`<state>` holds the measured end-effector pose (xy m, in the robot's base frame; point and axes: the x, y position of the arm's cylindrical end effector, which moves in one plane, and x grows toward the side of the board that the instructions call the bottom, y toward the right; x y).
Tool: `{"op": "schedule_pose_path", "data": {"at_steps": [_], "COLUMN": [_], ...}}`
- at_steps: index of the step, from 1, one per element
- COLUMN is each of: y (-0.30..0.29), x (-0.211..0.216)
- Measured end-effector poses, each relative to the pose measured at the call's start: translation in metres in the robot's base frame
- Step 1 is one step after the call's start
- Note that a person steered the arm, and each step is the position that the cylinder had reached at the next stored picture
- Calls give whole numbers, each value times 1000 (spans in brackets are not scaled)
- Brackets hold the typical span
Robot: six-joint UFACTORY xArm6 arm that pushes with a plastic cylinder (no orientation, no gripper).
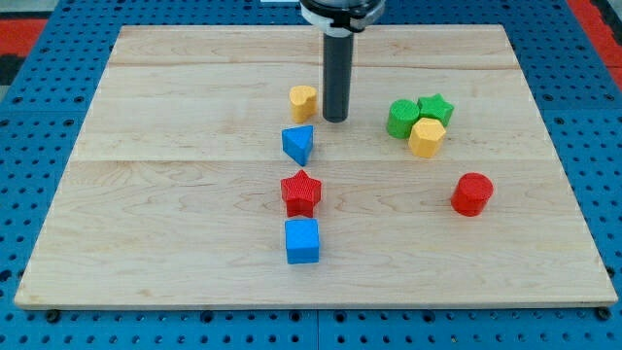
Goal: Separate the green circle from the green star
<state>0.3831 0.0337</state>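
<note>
The green circle (pixel 400 119) sits on the wooden board (pixel 194 204) at the upper right, touching the green star (pixel 436 107) on its right. A yellow hexagon (pixel 427 138) presses against both from below. My tip (pixel 335 119) stands left of this cluster, about a block's width from the green circle, and just right of a yellow heart (pixel 303 101).
A blue triangle (pixel 299 144) lies below the yellow heart. A red star (pixel 301 192) and a blue cube (pixel 302 240) sit in a column below it. A red cylinder (pixel 472 193) is at the right, below the cluster.
</note>
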Motion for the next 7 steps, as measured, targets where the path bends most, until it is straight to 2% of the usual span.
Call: {"op": "schedule_pose_path", "data": {"at_steps": [2,3,4,7], "y": [54,52,82,88], "x": [20,45,52,-8]}}
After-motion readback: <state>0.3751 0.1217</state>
